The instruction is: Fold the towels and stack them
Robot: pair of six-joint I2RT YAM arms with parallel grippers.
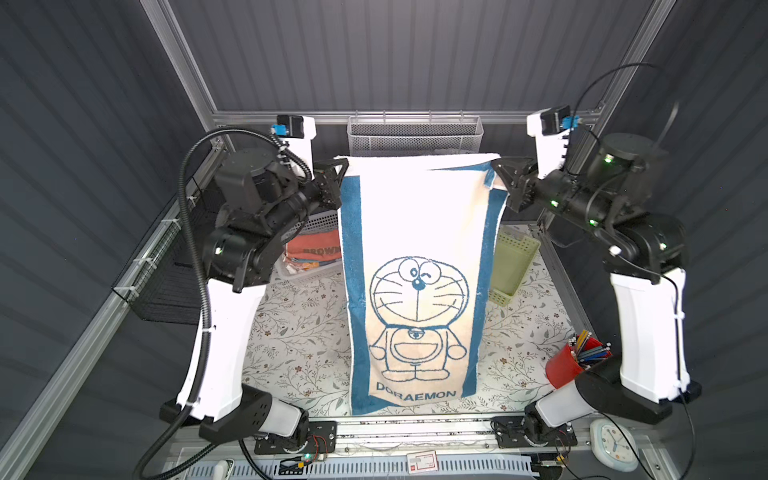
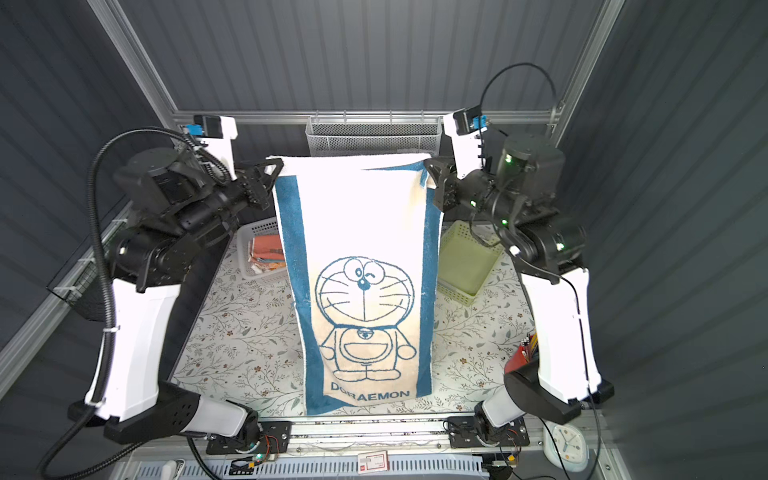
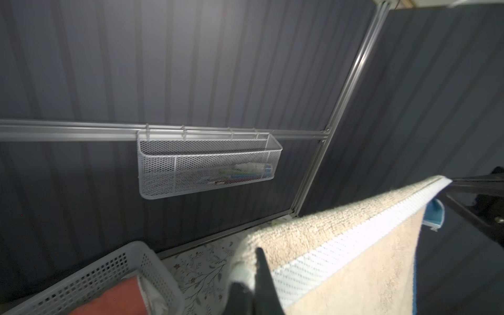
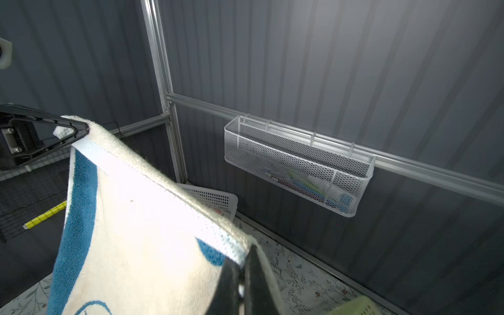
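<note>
A cream towel [image 1: 415, 216] with blue side panels and a blue line-drawn cartoon figure hangs full length, and its bottom hem reaches the flowered table covering [image 1: 299, 332]. My left gripper [image 1: 343, 166] is shut on its top left corner. My right gripper [image 1: 496, 168] is shut on the top right corner, where the blue edge curls over. The wrist views show each pair of jaws pinched on the towel's white woven hem [image 3: 341, 245], [image 4: 136, 231]: left gripper [image 3: 252, 270], right gripper [image 4: 244, 261]. A coral-orange towel reading "BROWN" [image 1: 318, 249] lies in a white basket [image 1: 328, 220] behind the left arm.
A green basket [image 1: 513, 262] stands at the back right, partly behind the hanging towel. A red cup of pencils [image 1: 569, 365] sits near the right arm's base. A white mesh basket [image 1: 415, 133] hangs on the back wall. A black wire rack [image 1: 166, 291] is fixed at the left.
</note>
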